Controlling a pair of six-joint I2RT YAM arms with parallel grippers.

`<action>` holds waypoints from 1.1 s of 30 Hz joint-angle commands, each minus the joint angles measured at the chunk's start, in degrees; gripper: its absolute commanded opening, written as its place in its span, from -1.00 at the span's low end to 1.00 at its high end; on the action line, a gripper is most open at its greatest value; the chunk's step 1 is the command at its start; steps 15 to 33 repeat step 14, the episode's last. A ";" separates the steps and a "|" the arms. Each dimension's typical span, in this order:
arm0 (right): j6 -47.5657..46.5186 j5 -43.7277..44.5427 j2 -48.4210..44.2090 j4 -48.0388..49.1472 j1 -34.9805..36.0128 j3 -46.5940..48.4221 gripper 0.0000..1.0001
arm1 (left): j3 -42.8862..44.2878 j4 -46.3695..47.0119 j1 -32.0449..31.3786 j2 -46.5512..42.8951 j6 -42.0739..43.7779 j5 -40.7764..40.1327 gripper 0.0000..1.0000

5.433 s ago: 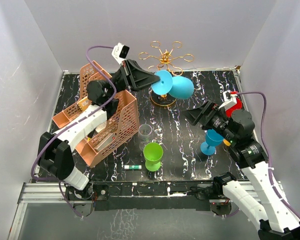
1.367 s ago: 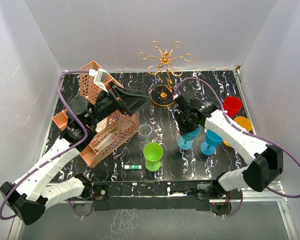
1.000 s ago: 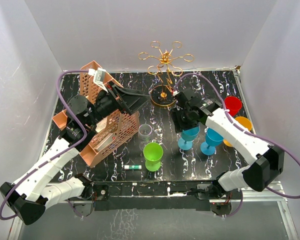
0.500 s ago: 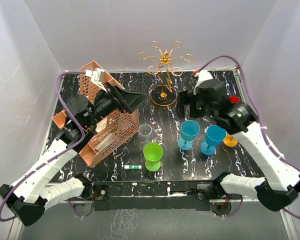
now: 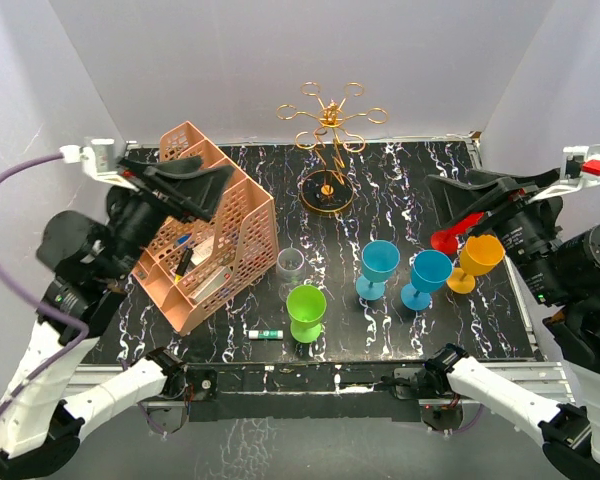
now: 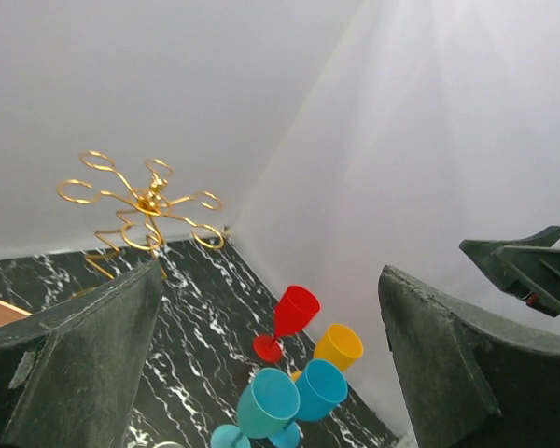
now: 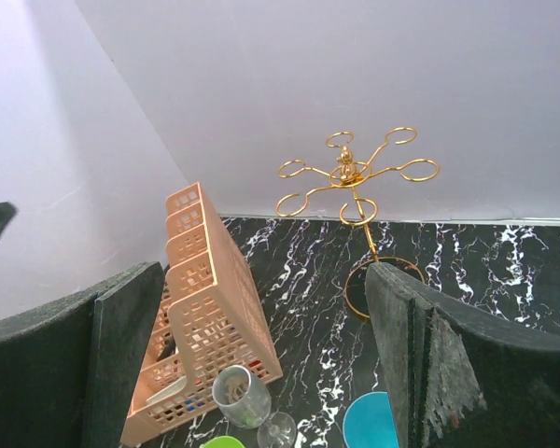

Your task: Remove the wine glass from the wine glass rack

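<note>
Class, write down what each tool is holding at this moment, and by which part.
Nothing is held. The left tool and the right tool are both open and empty, clear of every glass.

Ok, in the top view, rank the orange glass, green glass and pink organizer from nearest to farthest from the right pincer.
1. Orange glass: right side, just under the right pincer in this view.
2. Green glass: front centre of the table.
3. Pink organizer: far left side.
</note>
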 commanded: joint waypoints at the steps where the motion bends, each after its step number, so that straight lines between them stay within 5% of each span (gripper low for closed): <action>1: 0.22 1.88 1.88 1.64 0.13 1.12 0.97 | 3.70 -4.23 0.15 -2.71 5.06 -5.47 0.94; 33: 0.53 1.39 3.89 -0.27 0.19 3.19 0.97 | 3.99 -5.16 0.14 -5.34 6.53 -7.30 0.94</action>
